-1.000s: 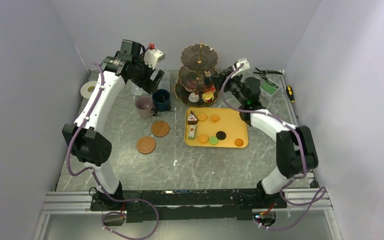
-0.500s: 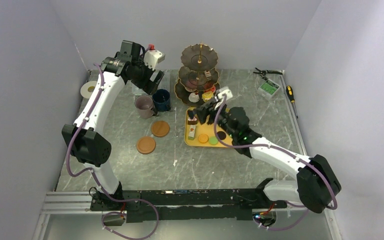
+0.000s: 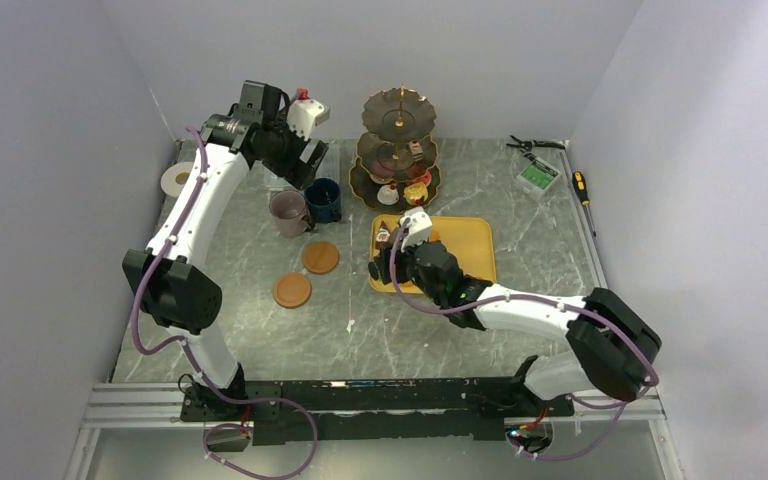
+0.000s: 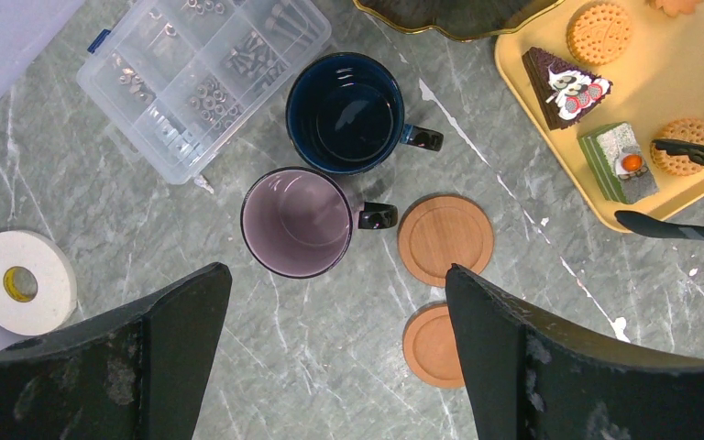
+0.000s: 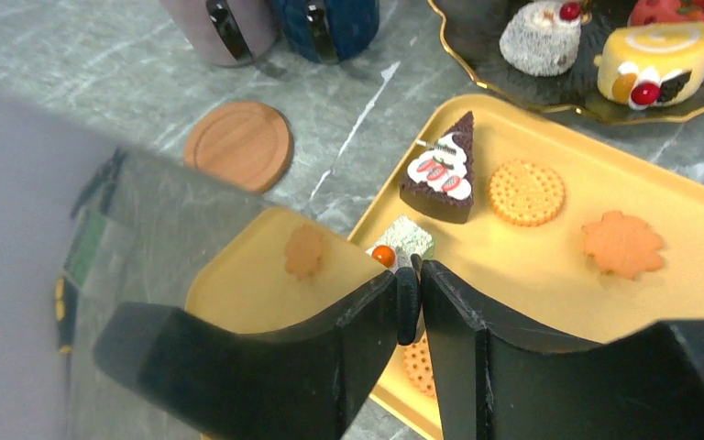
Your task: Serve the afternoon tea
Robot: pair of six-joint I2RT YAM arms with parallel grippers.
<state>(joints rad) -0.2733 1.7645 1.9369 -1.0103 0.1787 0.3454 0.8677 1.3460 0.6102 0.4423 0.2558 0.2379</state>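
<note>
Above the marble table [image 3: 260, 335], the left gripper [image 3: 305, 168] is hovering over the mauve mug [image 3: 288, 212] and navy mug [image 3: 322, 198], while the right gripper [image 3: 381, 267] is hanging at the left edge of the yellow tray [image 3: 470, 235], near the three-tier stand [image 3: 397, 150]. Through the left wrist camera, that arm's fingers [image 4: 174, 357] are gaping wide, holding nothing, two brown coasters [image 4: 445, 241] lying just beside the mugs. Through the right wrist camera, the right fingers [image 5: 330, 348] are partly open, gripping nothing recognisable, over a green cake slice [image 5: 403, 240] beside a chocolate slice [image 5: 440, 174].

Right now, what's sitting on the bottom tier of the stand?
On the bottom tier: a pale crumb-coated cake with a cherry, a yellow roll cake, part of a pink treat. Its back is hidden under the middle tier.
</note>
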